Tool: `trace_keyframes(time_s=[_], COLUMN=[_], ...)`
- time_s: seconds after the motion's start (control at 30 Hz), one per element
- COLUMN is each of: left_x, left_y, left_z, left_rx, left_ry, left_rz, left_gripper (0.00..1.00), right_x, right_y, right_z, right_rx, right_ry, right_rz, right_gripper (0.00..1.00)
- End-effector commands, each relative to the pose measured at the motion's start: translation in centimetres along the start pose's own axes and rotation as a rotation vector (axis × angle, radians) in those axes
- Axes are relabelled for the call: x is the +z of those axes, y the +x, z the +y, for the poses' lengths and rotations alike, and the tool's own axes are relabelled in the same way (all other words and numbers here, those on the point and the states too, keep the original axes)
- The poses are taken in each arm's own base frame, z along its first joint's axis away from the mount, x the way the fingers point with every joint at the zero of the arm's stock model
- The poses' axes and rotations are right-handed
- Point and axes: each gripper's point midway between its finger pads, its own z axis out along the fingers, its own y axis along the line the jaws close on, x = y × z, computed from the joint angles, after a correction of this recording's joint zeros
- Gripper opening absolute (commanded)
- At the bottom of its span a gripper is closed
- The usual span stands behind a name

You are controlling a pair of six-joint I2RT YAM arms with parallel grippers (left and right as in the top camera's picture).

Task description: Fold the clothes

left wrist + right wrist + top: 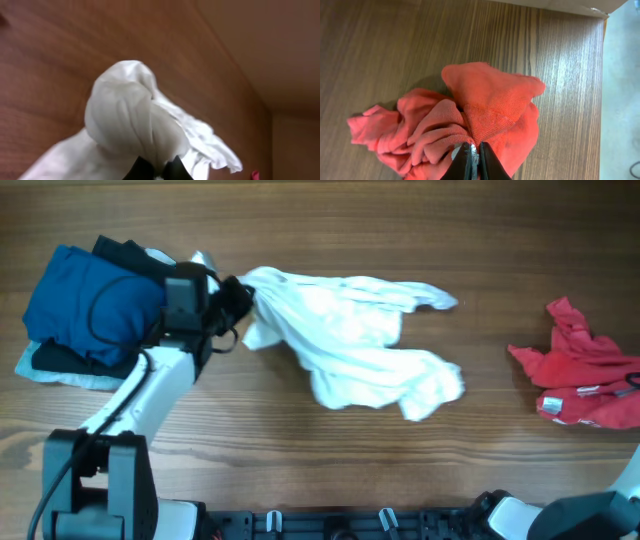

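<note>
A crumpled white T-shirt point(350, 340) lies across the middle of the table. My left gripper point(238, 298) is at its left end, shut on a bunched fold of the white fabric point(130, 115), which fills the left wrist view above the black fingertips point(142, 167). A red garment point(585, 375) lies crumpled at the far right. In the right wrist view my right gripper point(474, 146) is shut on a pinch of this red cloth point(490, 100). In the overhead view the right gripper is almost wholly past the right edge.
A pile of blue point(90, 310) and black point(125, 252) garments sits at the far left on a pale one, just behind my left arm point(150, 390). The table's right edge point(602, 100) runs close beside the red garment.
</note>
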Motion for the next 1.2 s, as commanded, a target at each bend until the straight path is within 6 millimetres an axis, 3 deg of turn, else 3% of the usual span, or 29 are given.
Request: trace_keyframes(time_s=[0.0, 0.03, 0.07, 0.13, 0.17, 0.23, 0.3, 0.37, 0.53, 0.73, 0.83, 0.9, 0.93, 0.97, 1.0, 1.03, 1.17], left_x=[-1.1, -1.3, -1.5, -2.1, -2.5, -3.1, -3.6, -4.2, -3.5, -1.8, -0.9, -0.2, 0.0, 0.2, 0.2, 0.0, -2.7], left_y=[-2.3, -2.6, -2.7, -2.1, -1.0, 1.9, 6.4, 11.0, 19.2, 23.2, 24.4, 24.7, 24.9, 24.9, 25.0, 25.1, 23.9], left_z=[-2.8, -3.1, -3.4, -3.5, -3.4, -3.1, -2.4, -1.2, 0.0, 2.9, 4.5, 5.1, 5.4, 5.7, 5.8, 5.9, 7.6], left_rx=[0.102, 0.124, 0.135, 0.136, 0.123, 0.099, 0.07, 0.063, 0.163, 0.194, 0.188, 0.19, 0.19, 0.187, 0.187, 0.187, 0.201], left_ry=[0.065, 0.069, 0.067, 0.06, 0.057, 0.044, -0.007, -0.097, -0.226, -0.413, -0.477, -0.487, -0.492, -0.499, -0.502, -0.511, -0.624], left_rz=[-0.048, -0.052, -0.052, -0.019, 0.033, 0.148, 0.313, 0.458, 0.647, 0.651, 0.659, 0.663, 0.666, 0.668, 0.67, 0.676, 0.681], left_gripper=[0.24, 0.3, 0.46, 0.94, 0.99, 1.0, 1.0, 1.0, 1.0, 1.0, 0.97, 0.85, 0.63, 0.33, 0.13, 0.04, 0.04], right_x=[1.7, 2.2, 2.7, 3.3, 3.4, 2.7, 0.3, -1.8, -3.5, -3.0, -2.8, -2.9, -2.9, -2.9, -2.9, -2.9, -2.9], right_y=[-0.3, 0.1, 0.6, 1.4, 2.0, 3.2, 5.2, 7.5, 12.4, 15.8, 16.5, 16.6, 16.6, 16.6, 16.6, 16.6, 16.6], right_z=[0.5, 0.9, 1.4, 2.3, 3.4, 6.7, 10.8, 12.6, 13.2, 12.7, 12.5, 12.4, 12.4, 12.4, 12.4, 12.4, 12.4], right_rx=[0.0, -0.025, -0.04, -0.08, -0.109, -0.217, -0.343, -0.42, -0.585, -0.71, -0.723, -0.723, -0.723, -0.724, -0.723, -0.724, -0.724], right_ry=[0.038, 0.031, 0.017, -0.022, -0.078, -0.28, -0.561, -0.714, -0.708, -0.625, -0.616, -0.614, -0.614, -0.614, -0.613, -0.614, -0.614], right_rz=[0.013, 0.036, 0.064, 0.11, 0.144, 0.202, 0.276, 0.351, 0.448, 0.472, 0.485, 0.489, 0.489, 0.489, 0.489, 0.489, 0.488], right_gripper=[0.22, 0.25, 0.3, 0.32, 0.32, 0.32, 0.34, 0.35, 0.36, 0.36, 0.36, 0.36, 0.36, 0.37, 0.36, 0.36, 0.37])
